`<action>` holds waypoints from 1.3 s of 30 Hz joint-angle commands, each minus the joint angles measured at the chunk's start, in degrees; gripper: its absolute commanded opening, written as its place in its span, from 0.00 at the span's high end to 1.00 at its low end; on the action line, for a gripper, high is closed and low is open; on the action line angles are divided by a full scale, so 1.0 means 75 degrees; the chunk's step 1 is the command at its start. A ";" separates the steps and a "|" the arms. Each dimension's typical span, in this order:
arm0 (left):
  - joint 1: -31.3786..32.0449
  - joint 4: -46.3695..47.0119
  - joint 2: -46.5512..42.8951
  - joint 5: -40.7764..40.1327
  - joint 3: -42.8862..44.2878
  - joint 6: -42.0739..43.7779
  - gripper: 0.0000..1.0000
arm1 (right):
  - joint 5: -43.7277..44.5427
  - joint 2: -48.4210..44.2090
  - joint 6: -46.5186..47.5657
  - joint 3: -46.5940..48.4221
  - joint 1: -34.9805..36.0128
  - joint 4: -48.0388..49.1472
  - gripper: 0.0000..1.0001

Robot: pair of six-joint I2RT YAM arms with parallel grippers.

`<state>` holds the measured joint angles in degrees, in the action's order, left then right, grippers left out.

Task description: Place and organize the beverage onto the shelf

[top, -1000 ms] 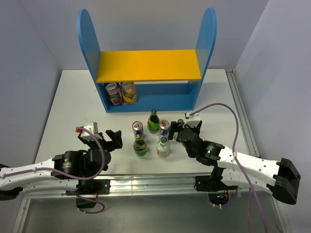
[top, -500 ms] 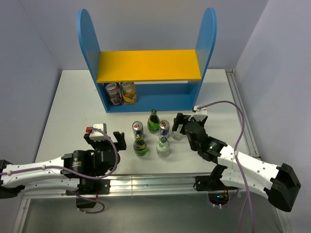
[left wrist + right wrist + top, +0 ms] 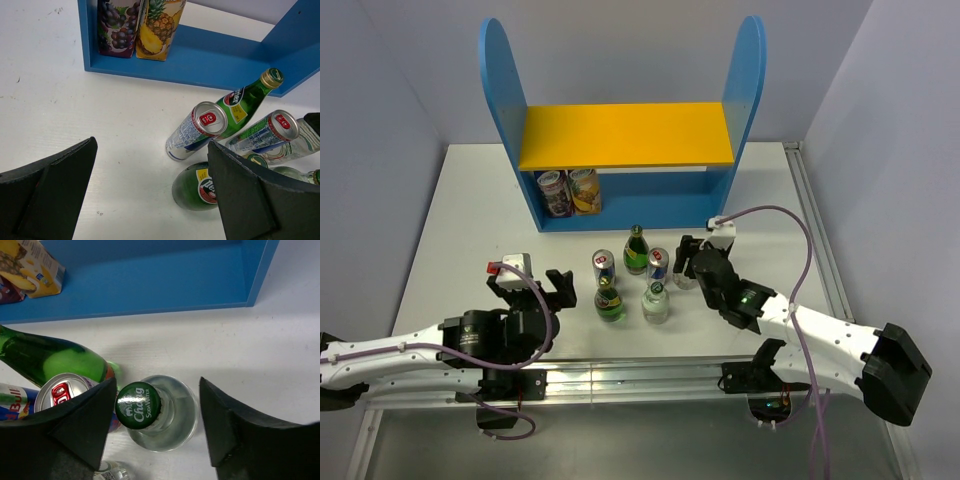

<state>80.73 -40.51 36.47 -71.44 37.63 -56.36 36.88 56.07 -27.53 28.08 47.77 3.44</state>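
Right wrist view: the right gripper [image 3: 155, 415] straddles the upright clear soda-water bottle [image 3: 138, 405]. One finger is beside its green cap and the other stands off from the glass, so the jaws are not yet clamped. Over the last second they have narrowed from full spread while the wrist settled over the bottle, which suggests a pick is just beginning. The left gripper [image 3: 152, 195] hangs fully spread and empty beside the drinks cluster. The shelf [image 3: 500, 90] stands at the far side of the table, with two juice cartons [image 3: 568, 192] at its lower left.
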 commanded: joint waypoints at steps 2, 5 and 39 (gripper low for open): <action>0.0029 0.0199 -0.0011 -0.0131 0.0163 0.0143 0.01 | 0.0250 -0.0023 0.0026 -0.0040 -0.0041 0.0233 0.34; 0.0029 0.0128 0.0094 -0.0154 0.0210 0.0062 0.01 | 0.0274 0.0012 0.0108 -0.0052 -0.0041 0.0232 0.56; 0.0029 0.0175 -0.0280 -0.0061 0.0151 0.0096 0.01 | 0.0836 0.0760 0.1912 0.4844 -0.0053 -0.1760 1.00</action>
<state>80.73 -40.16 34.94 -71.42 37.63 -56.36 39.09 60.90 -17.32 57.12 47.37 -15.11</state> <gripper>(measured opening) 0.993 0.394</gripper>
